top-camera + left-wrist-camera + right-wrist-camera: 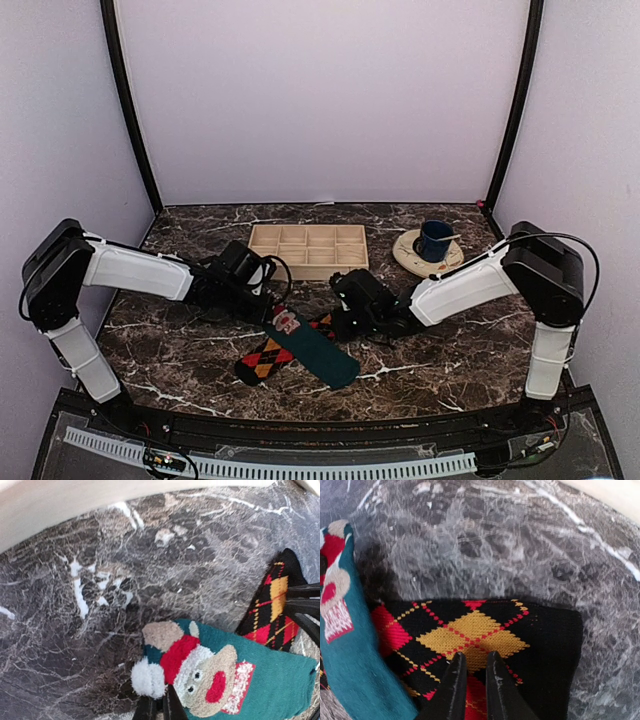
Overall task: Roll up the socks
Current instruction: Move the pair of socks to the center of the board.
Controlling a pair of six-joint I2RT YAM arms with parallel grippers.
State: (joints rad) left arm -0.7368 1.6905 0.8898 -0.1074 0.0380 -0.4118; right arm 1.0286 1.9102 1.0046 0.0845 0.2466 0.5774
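Socks (300, 345): soft, light, floppy; best held at an end.
Left gripper (160, 701): shut on green sock's (272, 680) edge.
Right gripper (475, 656): pinching black sock (545, 640).

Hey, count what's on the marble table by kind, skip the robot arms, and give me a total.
Soft fabric socks: 2 (dark teal Santa sock, black argyle sock)
Light wooden divided tray: 1
Cream round plate: 1
Dark blue cup: 1
Total: 5 (thin stick at the cup unclear, uncounted)

Santa sock (316, 351) crosswise atop argyle sock (267, 359)
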